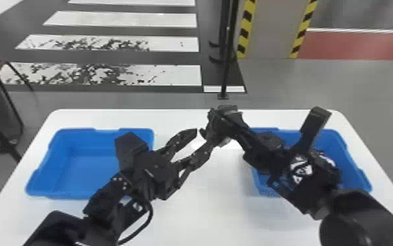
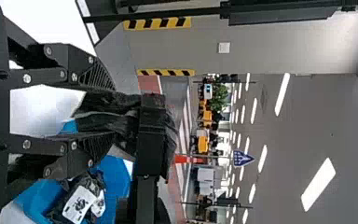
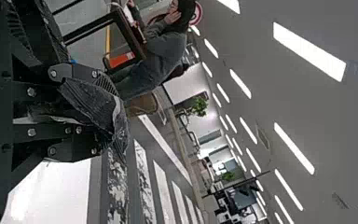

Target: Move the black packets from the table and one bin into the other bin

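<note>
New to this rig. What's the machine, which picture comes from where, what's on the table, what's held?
It's a robot with two black arms, each ending in a two-fingered pincer. The head view looks forward and down; each wrist view comes from a camera on that arm and is turned sideways.

On the white table stand two blue bins: a left bin and a right bin, partly behind the right arm. A packet with a white label lies in the right bin.

The right pincer grips a crumpled black packet. The left pincer is open beside it.
</note>
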{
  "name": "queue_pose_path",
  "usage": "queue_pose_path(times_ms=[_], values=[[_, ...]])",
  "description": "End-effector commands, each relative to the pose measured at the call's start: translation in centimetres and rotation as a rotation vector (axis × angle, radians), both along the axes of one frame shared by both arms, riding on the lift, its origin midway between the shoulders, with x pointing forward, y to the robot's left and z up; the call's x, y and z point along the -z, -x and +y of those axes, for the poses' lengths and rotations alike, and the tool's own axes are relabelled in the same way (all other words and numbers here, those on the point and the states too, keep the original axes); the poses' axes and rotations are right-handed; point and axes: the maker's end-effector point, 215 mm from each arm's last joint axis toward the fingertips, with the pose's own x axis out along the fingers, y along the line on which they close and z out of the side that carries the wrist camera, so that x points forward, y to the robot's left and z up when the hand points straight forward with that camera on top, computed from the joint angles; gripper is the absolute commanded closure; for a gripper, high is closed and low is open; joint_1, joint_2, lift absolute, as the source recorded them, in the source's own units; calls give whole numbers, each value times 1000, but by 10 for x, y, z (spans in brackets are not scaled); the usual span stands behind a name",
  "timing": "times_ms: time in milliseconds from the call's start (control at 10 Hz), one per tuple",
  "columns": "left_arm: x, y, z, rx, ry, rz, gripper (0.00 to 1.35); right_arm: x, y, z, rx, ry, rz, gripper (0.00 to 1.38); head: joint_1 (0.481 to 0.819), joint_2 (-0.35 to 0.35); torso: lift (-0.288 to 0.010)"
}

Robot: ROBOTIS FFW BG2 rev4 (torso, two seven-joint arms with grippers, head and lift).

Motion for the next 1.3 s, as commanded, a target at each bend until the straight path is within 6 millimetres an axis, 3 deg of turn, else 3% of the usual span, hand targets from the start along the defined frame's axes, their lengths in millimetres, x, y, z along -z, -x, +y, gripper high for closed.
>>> queue_pose_path(times_ms=[0,100,300,400,600,700,800,900,1000,1200], values=[[2,0,3,-7,2,2,68,-16,-18,-52,105,19,-56,1108,695,-38,-110],[2,-1,9,-18,5,-1,133,-25,-31,-100,204,68,-96,1108,695,-62,-110],[4,-2,17,-34,7,5,144,-11,-38,-190,371,171,-94,1108,695,-154,-110],[5,-1,17,-34,8,5,144,4,-36,-223,425,204,-67,1108,695,-201,-110],[4,-1,18,-36,8,2,144,28,-36,-265,489,285,-34,1075,695,-260,-110],[3,-2,19,-37,8,-1,150,40,-41,-271,486,293,-14,990,695,-286,-110],[3,-2,18,-36,7,-3,150,48,-45,-273,470,291,-1,659,695,-301,-110],[2,-3,20,-40,7,-6,148,40,-40,-267,463,282,-20,252,695,-305,-110],[2,-2,24,-49,13,-6,145,31,-29,-260,467,265,-55,47,695,-305,-110],[-2,1,53,-137,95,-21,145,15,2,-248,502,237,-109,153,695,-293,-110]])
